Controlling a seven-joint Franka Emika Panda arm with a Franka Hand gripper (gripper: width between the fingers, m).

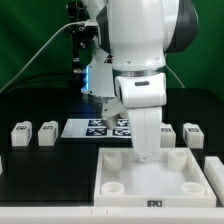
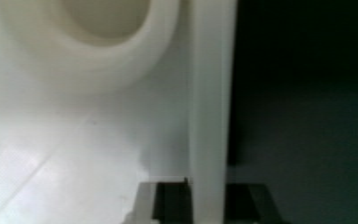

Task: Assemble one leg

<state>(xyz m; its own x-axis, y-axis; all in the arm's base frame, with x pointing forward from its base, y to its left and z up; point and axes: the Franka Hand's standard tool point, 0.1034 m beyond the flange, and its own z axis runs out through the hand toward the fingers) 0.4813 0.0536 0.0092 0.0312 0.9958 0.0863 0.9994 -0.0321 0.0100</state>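
Several legs, small white blocks with black-and-white tags, stand in a row on the black table. Two are at the exterior view's left [image 1: 20, 133] [image 1: 47, 133] and two at its right [image 1: 167, 132] [image 1: 193, 134]. My gripper [image 1: 140, 153] holds none of them. It is down at the back wall of the big white tray-like part [image 1: 150, 185]. In the wrist view the tray's thin upright wall [image 2: 208, 100] runs between my two dark fingers [image 2: 169, 202], which lie against it on both sides. My gripper [image 2: 208, 192] is shut on that wall. A round corner socket [image 2: 105, 30] shows close by.
The marker board [image 1: 100, 128] lies flat behind the tray, partly hidden by my arm. A green backdrop and cables stand behind the table. The tray's other round sockets [image 1: 117, 186] face up, two near its front and one at a back corner.
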